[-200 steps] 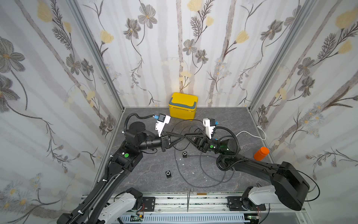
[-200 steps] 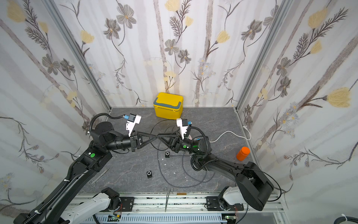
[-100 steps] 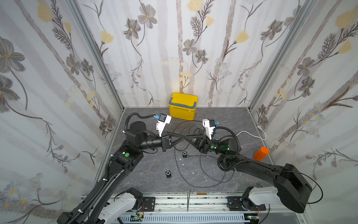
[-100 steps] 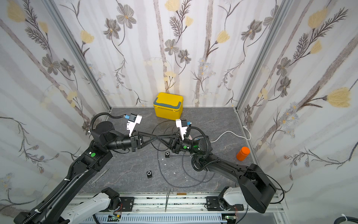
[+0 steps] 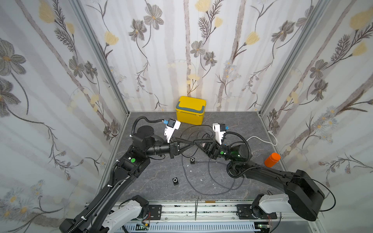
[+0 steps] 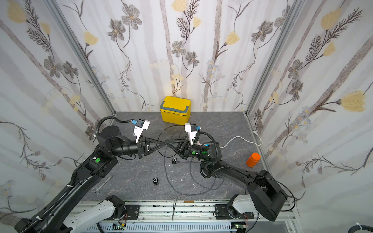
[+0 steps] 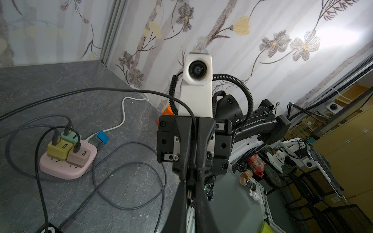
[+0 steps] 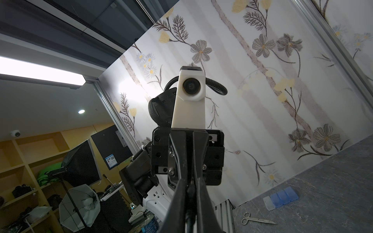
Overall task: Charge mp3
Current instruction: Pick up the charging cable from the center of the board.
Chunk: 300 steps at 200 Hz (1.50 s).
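Looping cable (image 7: 131, 143) (grey, black strands) crowds the table's (image 5: 153, 181) middle.

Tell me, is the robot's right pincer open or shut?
Shut. In the left wrist view the right pincer has its fingers pressed together, with the black cable running down and pinched between them.

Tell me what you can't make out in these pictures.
- What the left gripper pinches: hidden between its fingers, left wrist view.
- Black cable free end: hidden behind the fingers of the right gripper, both wrist views.
- Whether the mp3 player by the grippers is plugged in: too small, top views.
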{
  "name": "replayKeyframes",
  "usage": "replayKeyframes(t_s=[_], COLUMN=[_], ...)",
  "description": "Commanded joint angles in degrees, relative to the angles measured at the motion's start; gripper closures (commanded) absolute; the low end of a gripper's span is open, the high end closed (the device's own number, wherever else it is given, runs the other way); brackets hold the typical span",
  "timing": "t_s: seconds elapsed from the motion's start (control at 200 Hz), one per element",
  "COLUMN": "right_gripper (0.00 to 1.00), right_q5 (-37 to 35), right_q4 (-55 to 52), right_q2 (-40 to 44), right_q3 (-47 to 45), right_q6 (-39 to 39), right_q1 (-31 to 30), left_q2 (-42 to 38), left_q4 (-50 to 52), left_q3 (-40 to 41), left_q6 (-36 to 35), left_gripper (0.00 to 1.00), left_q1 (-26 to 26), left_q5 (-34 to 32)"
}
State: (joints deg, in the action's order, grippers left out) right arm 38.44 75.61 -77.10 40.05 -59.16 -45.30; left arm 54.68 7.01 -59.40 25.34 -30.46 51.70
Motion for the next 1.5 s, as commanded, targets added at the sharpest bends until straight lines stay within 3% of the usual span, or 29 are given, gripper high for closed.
replayKeyframes(t_s=[0.0, 0.155, 0.315, 0.535, 1.079, 1.234, 1.344, 1.404, 1.494], right_gripper=[0.92, 0.79, 0.79, 0.82, 0.85, 1.00, 1.00, 1.00, 1.00], right_q5=[1.7, 3.6, 4.2, 3.5, 4.3, 4.9, 5.7, 6.5, 7.0], right_q4=[1.3, -2.1, -6.5, -12.2, -9.7, -9.0, -9.6, -10.2, -12.1], right_q2=[0.2, 1.2, 3.2, 6.1, 6.1, 5.8, 5.4, 5.1, 5.0], right_q3=[-0.1, 0.8, 0.5, -0.2, 0.1, -0.1, 0.0, 0.2, 0.3], right_q6=[-0.4, 0.8, 3.2, 6.9, 5.3, 5.0, 5.3, 5.6, 7.3], right_q1=[-0.1, -0.1, 0.0, 0.5, 1.1, 1.1, 1.1, 1.0, 1.1], left_q2=[0.0, 0.0, 0.1, 0.1, 1.5, 1.7, 1.5, 1.5, 1.1], left_q4=[0.8, 1.0, 1.3, 1.3, 3.0, 3.2, 3.2, 3.3, 5.3], left_q3=[-0.6, -0.6, -1.0, -1.2, -2.0, -2.2, -2.2, -2.3, -2.8], left_q6=[-1.2, -1.3, -1.4, -0.9, -2.4, -2.6, -2.7, -2.7, -2.9], left_gripper=[0.97, 0.97, 0.97, 0.97, 0.97, 0.97, 0.96, 0.88, 0.54], left_q1=[-0.2, -0.3, -0.2, -0.3, -1.9, -2.0, -2.0, -2.0, -2.1], left_q5=[0.0, -0.4, -0.5, -0.4, 0.1, -0.1, -0.4, -0.8, -4.4])
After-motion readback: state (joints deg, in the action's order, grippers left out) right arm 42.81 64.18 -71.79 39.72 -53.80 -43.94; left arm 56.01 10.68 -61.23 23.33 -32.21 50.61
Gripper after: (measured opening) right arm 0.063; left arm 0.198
